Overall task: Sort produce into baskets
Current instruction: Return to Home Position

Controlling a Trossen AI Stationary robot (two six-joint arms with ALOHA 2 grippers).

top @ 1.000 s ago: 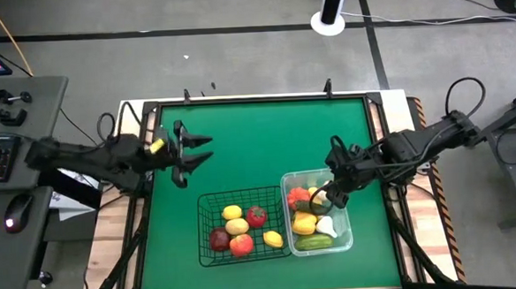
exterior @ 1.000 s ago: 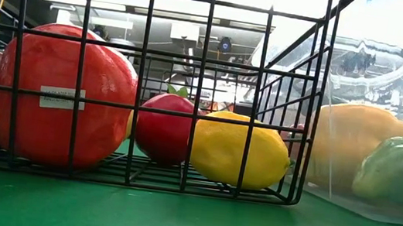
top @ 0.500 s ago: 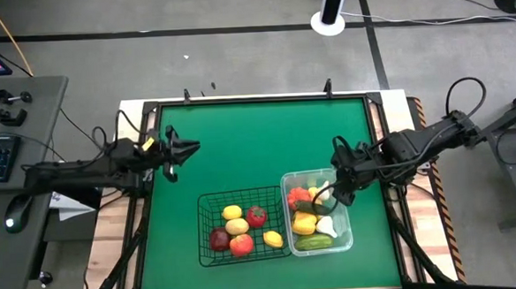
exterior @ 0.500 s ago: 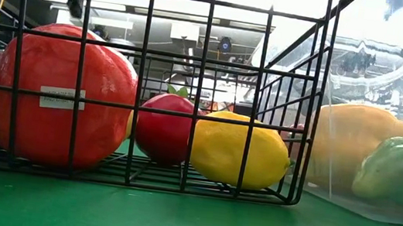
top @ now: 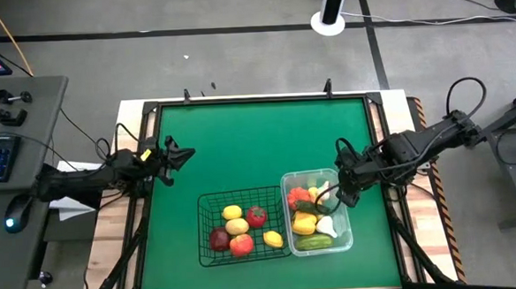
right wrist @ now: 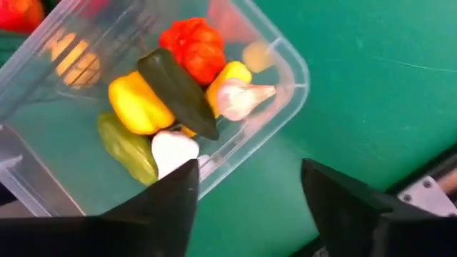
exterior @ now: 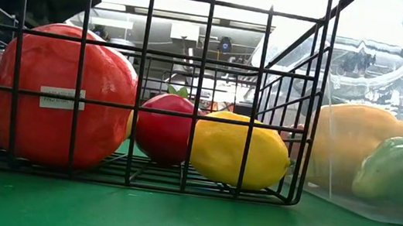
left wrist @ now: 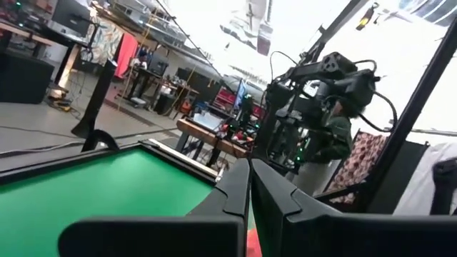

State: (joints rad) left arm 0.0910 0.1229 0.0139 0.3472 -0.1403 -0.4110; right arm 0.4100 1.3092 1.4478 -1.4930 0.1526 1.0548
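Green table [top: 258, 136]: left gripper [top: 177, 157] hanging just inside its left edge, fingers pressed together, empty; right gripper [top: 342, 191] hovering over the right side of the clear plastic tub [top: 345, 243], fingers spread, empty. Black wire-mesh basket [exterior: 150, 12] sitting just left of the tub, both nearer the low camera's edge. Basket holding six glossy pieces: two yellow lemons [top: 232, 212], a pale yellow potato, three red fruits [top: 256, 216]. Tub holding probably eight; two white garlic bulbs [right wrist: 239, 98] showing clearly.

The surface [top: 258, 144] is green. The black wire basket [top: 200, 227] holds red, dark red and yellow fruit [top: 237, 226]; one red apple [exterior: 50, 136] bears a white label [exterior: 61, 97]. The clear tub [top: 346, 235] holds red, yellow, green and white vegetables [top: 304, 223].
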